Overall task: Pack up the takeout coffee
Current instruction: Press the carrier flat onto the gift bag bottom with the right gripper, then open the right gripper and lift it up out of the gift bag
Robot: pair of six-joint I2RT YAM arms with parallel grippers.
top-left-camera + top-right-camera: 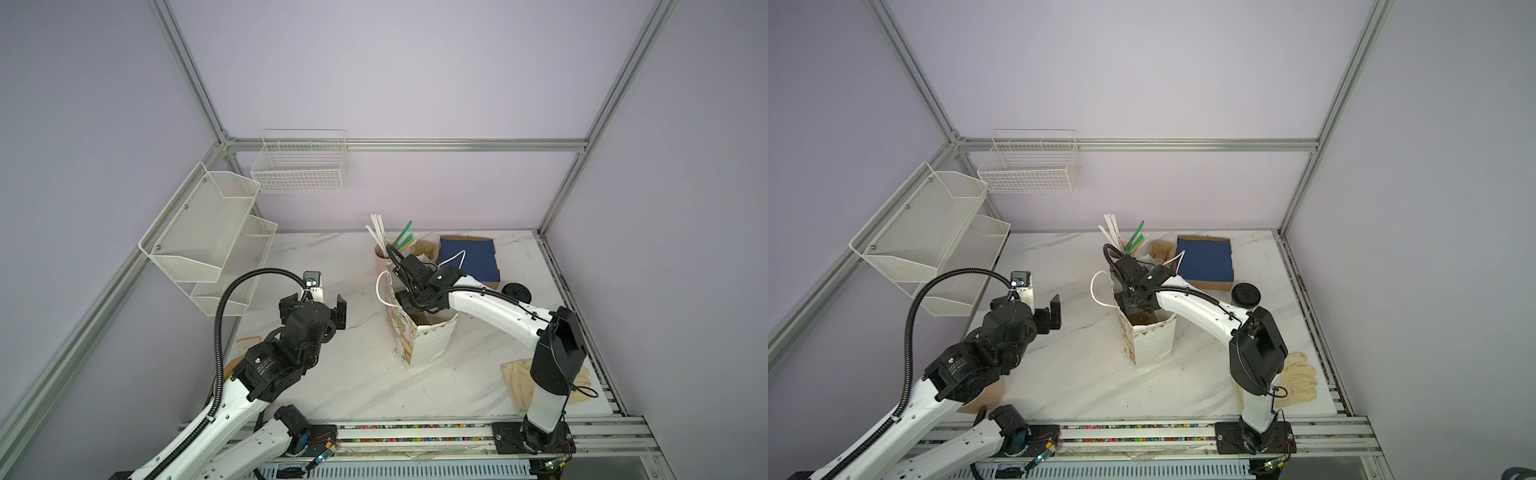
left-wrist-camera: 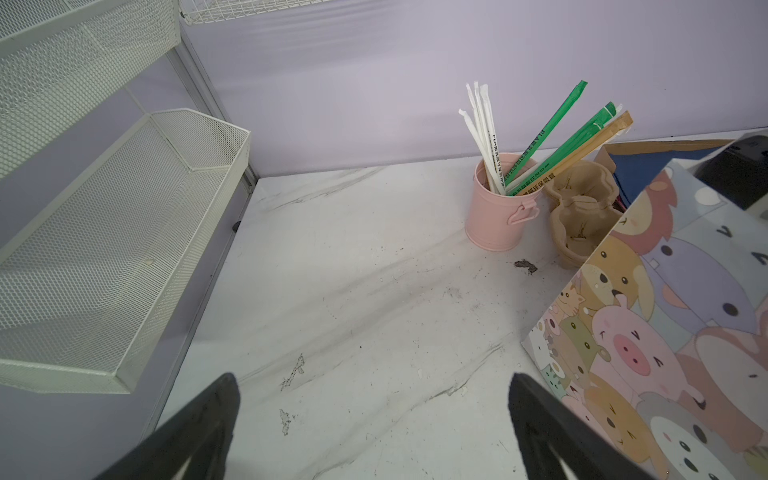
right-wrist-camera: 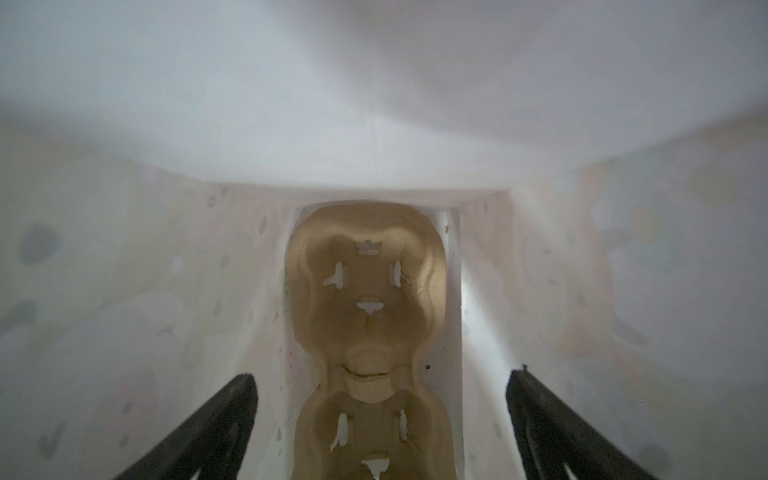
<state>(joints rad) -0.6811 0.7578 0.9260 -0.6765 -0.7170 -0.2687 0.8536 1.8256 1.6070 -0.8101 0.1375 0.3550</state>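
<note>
The takeout coffee is out of view in every frame. A cartoon-printed paper bag [image 1: 430, 343] [image 2: 665, 332] with white cord handles stands open at mid-table. My right gripper [image 3: 380, 376] reaches down into it, jaws open and holding nothing, with the bag's pale walls [image 3: 124, 291] all around. Below the fingers a tan pulp cup tray [image 3: 365, 291] lies on the bag's floor with both cup wells bare. My left gripper [image 1: 314, 311] [image 2: 374, 378] hovers open over the bare marble to the left of the bag, with nothing between its fingers.
Behind the bag stand a pink mug [image 2: 494, 212] with wrapped straws, another pulp tray [image 2: 577, 216] and a blue-lined cardboard box [image 1: 469, 257]. A black lid [image 1: 517, 293] lies right of the bag and a beige cloth [image 1: 515, 382] at the front right. White mesh shelves [image 1: 208, 241] hang on the left wall.
</note>
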